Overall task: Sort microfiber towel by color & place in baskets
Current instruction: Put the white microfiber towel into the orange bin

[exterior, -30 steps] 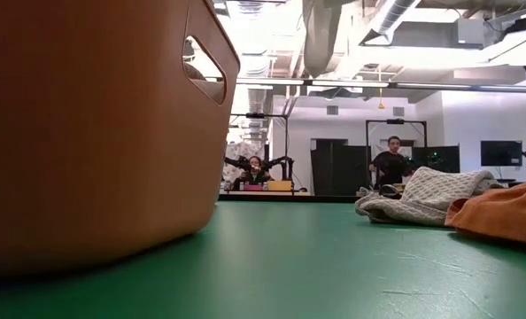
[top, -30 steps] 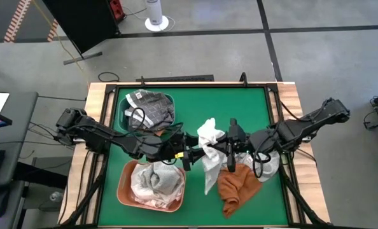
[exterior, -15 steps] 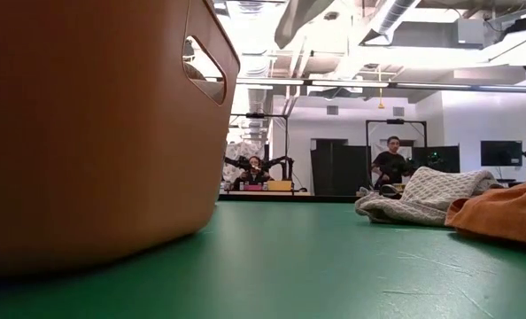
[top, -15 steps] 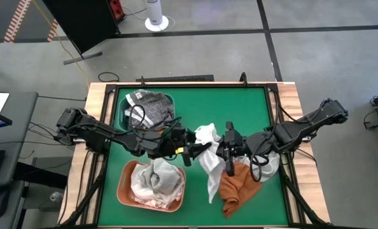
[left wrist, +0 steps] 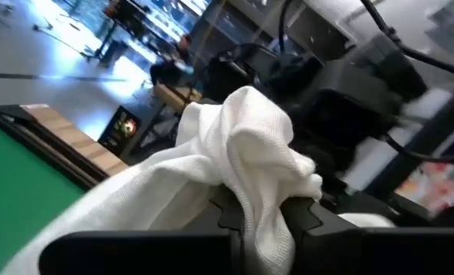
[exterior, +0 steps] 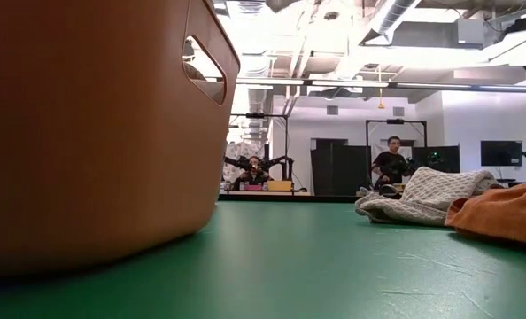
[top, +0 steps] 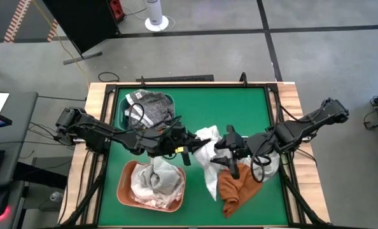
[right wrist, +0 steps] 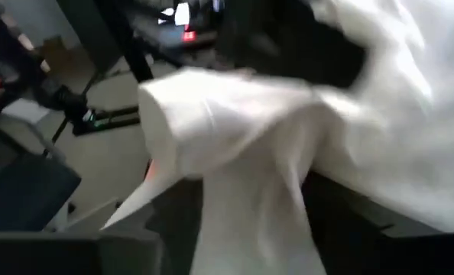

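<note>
1. White microfiber towel [top: 206,154] hangs in the air above the middle of the green tabletop [top: 240,108], stretched between the two arms, its long tail drooping toward the front edge just beside the rust orange towel [top: 235,186].
2. What has just changed is who holds it: the left gripper [top: 188,154], which stood wide a second ago, is now clenched on the towel's near corner; the left wrist view shows the white cloth [left wrist: 235,160] bunched right over its dark fingers.
3. The right gripper [top: 229,160], clamped on the towel a second ago, now has its fingers spread, though the right wrist view shows the cloth [right wrist: 242,137] draped across them and not yet clear.
4. This reads as a hand-over from right arm to left, and the towel has stayed about where it was since then.
5. For the task, it likely means the white towel is headed for the salmon basket [top: 126,189], at the front left, which already holds pale cloths [top: 154,181].
6. The teal basket [top: 119,102], at the back left, holds the grey gridded towels [top: 149,108].
7. Remaining on the tabletop are the orange towel and a pale checked towel [exterior: 427,197] beside it under the right arm, so the sorting is not finished.
8. One risk: cloth snagging on the right fingers as the left arm pulls away.
</note>
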{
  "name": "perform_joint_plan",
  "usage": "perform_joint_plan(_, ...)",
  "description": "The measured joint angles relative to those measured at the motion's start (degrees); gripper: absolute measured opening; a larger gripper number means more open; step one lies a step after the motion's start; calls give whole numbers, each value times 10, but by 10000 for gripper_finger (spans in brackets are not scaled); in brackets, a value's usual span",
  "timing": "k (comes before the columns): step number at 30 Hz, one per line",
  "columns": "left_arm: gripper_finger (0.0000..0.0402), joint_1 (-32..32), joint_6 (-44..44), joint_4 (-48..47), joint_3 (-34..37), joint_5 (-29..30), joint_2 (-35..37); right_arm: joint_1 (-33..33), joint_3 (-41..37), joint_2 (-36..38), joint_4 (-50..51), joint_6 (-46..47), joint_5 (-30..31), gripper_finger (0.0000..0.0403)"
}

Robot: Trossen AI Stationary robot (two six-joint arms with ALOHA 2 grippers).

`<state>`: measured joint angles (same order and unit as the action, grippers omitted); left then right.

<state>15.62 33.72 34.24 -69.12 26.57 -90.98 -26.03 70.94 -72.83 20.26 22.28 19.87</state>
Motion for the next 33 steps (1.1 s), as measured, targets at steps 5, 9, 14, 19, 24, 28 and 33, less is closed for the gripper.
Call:
perform_joint_plan(5,19,7,22,-185,0,-104,73,-21,0,53,87,39,-11,285)
perform_joint_plan(9,19,27,120,-393,0,-260,138,-45,0,104,149,73,-8,287)
perform_joint_plan(14,19,80,207,-585,0,-303,192,-63,0,146,207,105,52,286)
perform_joint_plan(19,20,144,109,-734,0,-235,197,-58,0,154,220,107,88,286)
perform_joint_plan(24,20,177,-110,-719,0,-245,197,-42,0,146,227,107,88,286)
perform_joint_plan(28,20,177,-198,-734,-8,-291,197,-35,0,136,227,108,88,286)
perform_joint_plan(33,20,174,-303,-790,-27,-301,197,-31,0,127,225,109,88,286)
